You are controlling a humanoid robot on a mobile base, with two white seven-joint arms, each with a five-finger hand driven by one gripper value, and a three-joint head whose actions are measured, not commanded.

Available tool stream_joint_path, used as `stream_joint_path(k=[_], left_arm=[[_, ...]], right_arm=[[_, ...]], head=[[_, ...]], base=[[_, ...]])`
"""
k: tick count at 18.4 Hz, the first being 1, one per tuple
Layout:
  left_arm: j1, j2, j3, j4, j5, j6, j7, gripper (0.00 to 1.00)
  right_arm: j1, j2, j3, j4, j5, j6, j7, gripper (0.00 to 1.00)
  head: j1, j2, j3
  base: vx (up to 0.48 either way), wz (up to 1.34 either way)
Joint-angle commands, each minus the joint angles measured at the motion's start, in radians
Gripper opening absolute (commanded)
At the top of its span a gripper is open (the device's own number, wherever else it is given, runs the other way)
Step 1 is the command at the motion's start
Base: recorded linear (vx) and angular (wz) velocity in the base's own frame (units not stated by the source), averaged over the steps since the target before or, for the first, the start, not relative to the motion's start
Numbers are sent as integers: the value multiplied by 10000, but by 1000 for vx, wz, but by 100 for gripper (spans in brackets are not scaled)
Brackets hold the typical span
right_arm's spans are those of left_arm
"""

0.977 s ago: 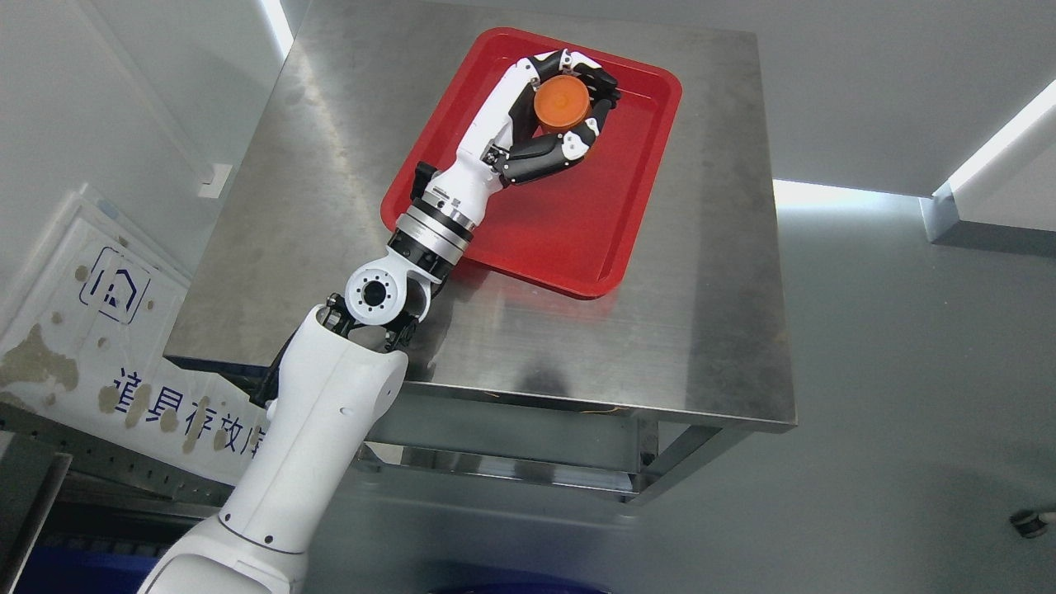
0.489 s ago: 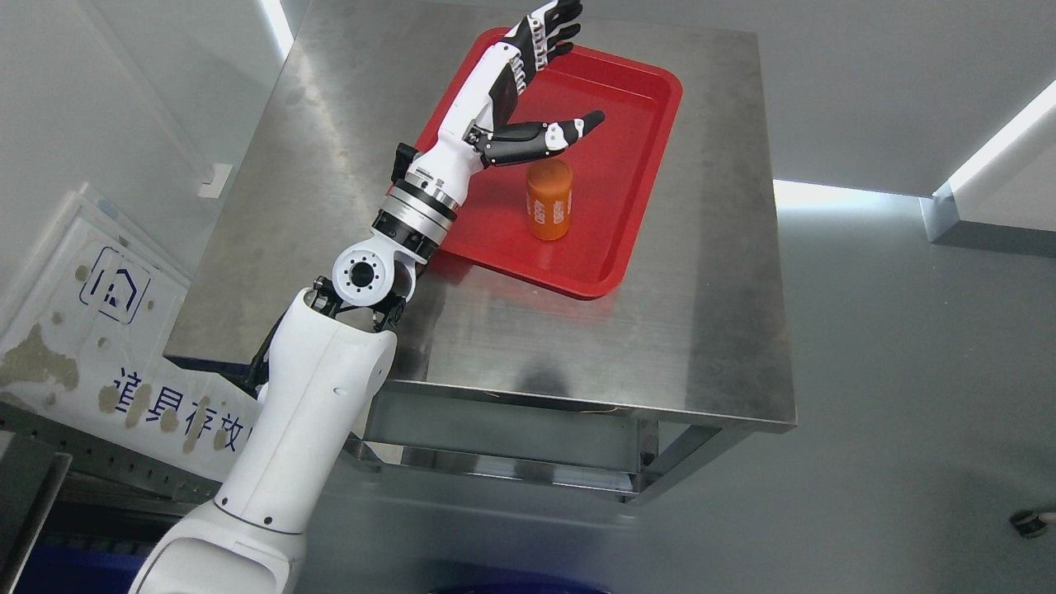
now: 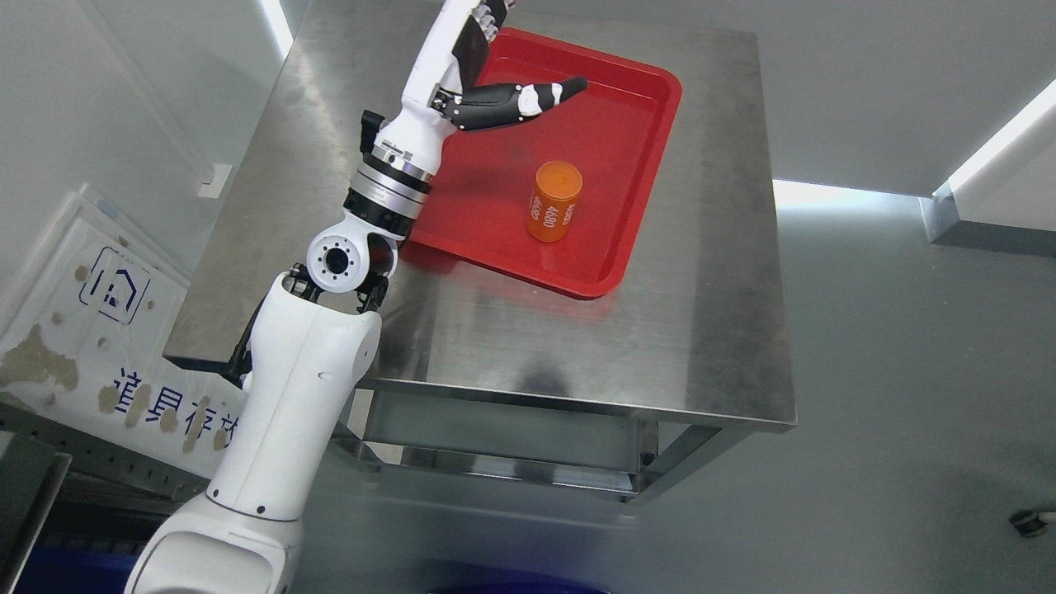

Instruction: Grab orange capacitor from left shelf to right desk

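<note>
The small orange can-shaped capacitor (image 3: pixel 554 200) stands in the flat red plastic tray (image 3: pixel 652 140) on the shiny metal desk (image 3: pixel 709 330). The white left hand (image 3: pixel 474 78) is above the tray with fingers spread, holding nothing. It should pull away slowly, well clear of the capacitor.

Single head view, high, tilted, looking down on steel desk (image 3: pixel 528 330).

White robot arm with a black-and-white hand

The left arm (image 3: pixel 305 396) has smooth white shells dotted with small dark screws, a round white elbow joint with a black centre, a ribbed silver-and-black wrist ring, and a left hand (image 3: pixel 474 78) with black fingers (image 3: pixel 528 97) banded white.
</note>
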Motion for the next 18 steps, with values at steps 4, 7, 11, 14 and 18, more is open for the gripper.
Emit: stream_joint_path(k=[4,7,11,14,18], left_arm=[[2210,175,3406,-1276,3,415,5,100],[3318,175,3680,-2197,3,491,66,100],[3427,175,4571,-2430,3,1088,51,100],[4131,175,4465,-2430,-13,1320,35,100],[4822,175,4357,-2430,-43,1335,20,100]], right_arm=[[-16,-175,-108,-337,46,0,0,100],[-16,-175,-108,-337,46,0,0,100],[-16,-175,-108,-337,46,0,0,100],[-16,-175,-108,-337,46,0,0,100],[-16,-175,-108,-337,46,0,0,100]], head=[[0,0,0],[0,0,0],[0,0,0],[0,0,0],[0,0,0]], base=[[0,0],[0,0],[0,0],[0,0],[0,0]])
